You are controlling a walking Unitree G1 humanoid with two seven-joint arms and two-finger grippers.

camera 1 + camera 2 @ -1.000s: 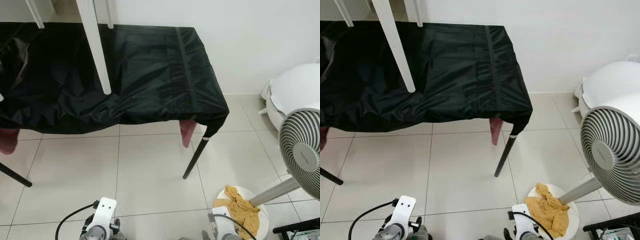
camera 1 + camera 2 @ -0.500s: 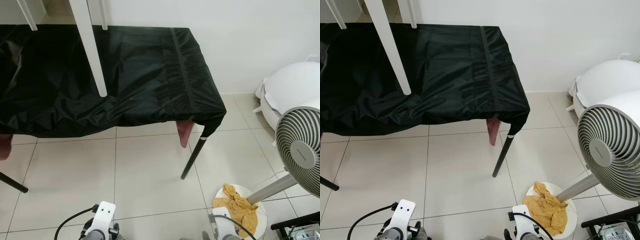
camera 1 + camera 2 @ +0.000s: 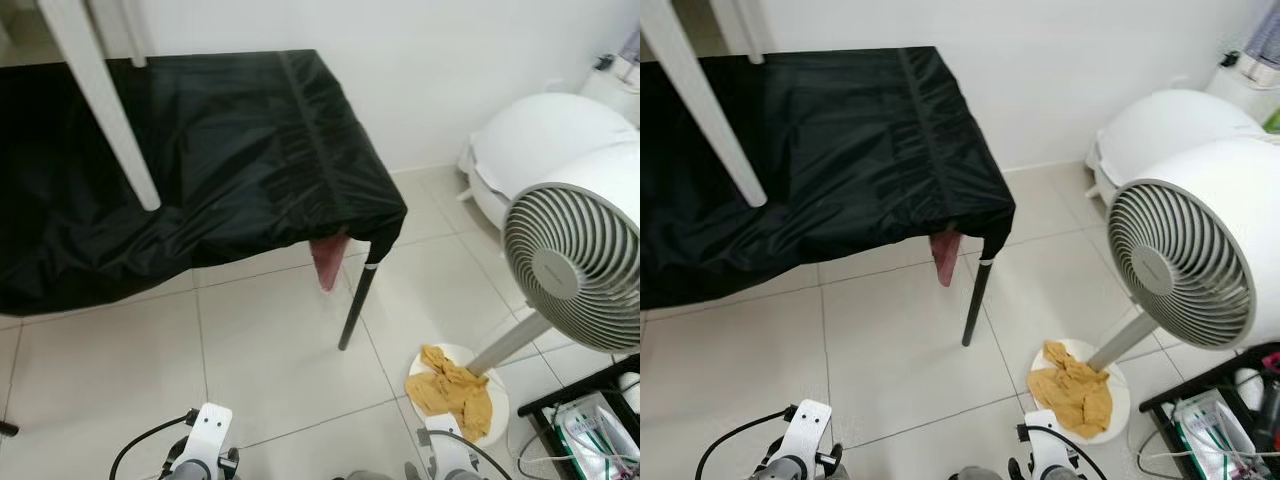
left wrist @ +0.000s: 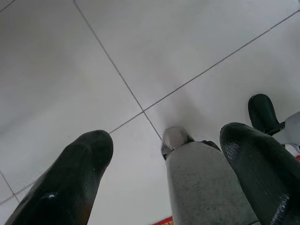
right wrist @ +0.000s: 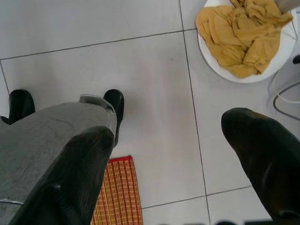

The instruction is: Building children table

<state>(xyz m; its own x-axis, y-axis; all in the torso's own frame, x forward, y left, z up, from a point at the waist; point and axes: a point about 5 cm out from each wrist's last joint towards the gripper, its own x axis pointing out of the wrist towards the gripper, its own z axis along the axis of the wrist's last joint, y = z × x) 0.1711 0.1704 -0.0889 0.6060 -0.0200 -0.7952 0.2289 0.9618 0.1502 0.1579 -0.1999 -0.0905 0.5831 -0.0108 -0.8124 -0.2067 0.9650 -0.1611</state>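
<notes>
Overhead, the black-draped table carries a white leg, while wrist views show left hand and right hand released above floor tiles.

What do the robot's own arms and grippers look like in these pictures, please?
Each wrist carries a white bracket with small round holes above silver hardware. The left arm trails a looping black cable; the right arm also has one. The left gripper and right gripper each have two thick, rounded, glossy black fingers with a finely ribbed surface.
</notes>
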